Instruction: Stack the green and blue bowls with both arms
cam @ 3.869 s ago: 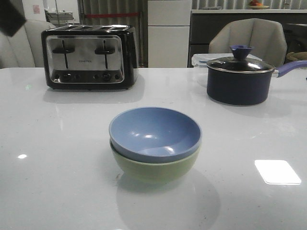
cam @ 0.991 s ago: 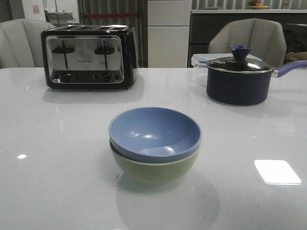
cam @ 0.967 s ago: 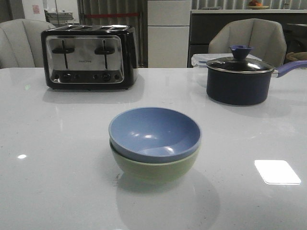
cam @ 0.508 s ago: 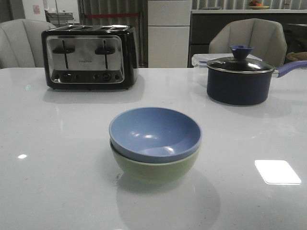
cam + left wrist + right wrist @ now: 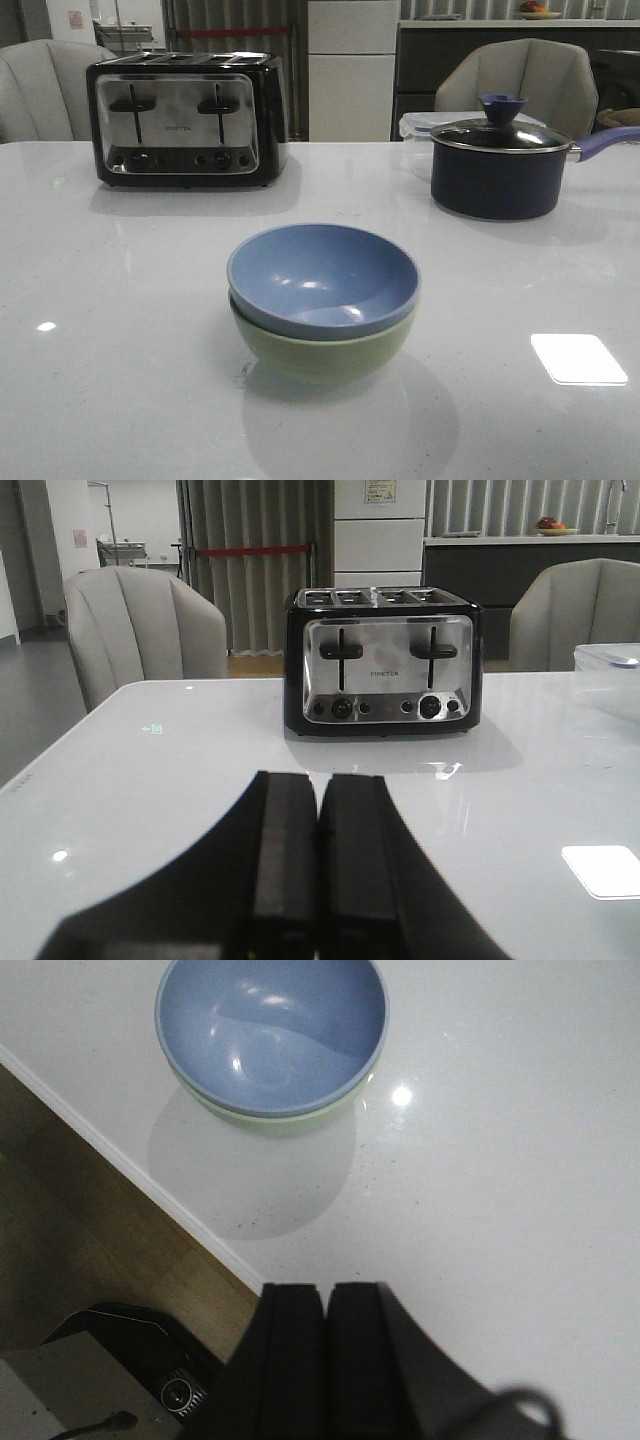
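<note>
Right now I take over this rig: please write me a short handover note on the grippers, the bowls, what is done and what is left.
Left gripper: shut, empty, facing the toaster.
Right gripper: shut, empty, above the table edge, apart from the bowls.
Bowls: the blue bowl sits nested inside the green bowl at mid table, upright, in front of the toaster and the lidded saucepan.
Done: the stack appears complete; neither arm touches it.
Left: apparently nothing for the stack; at most, park both arms.

The blue bowl [image 5: 322, 275] hides the green bowl's [image 5: 325, 350] inside; the saucepan [image 5: 497, 165] handle is cut off.
</note>
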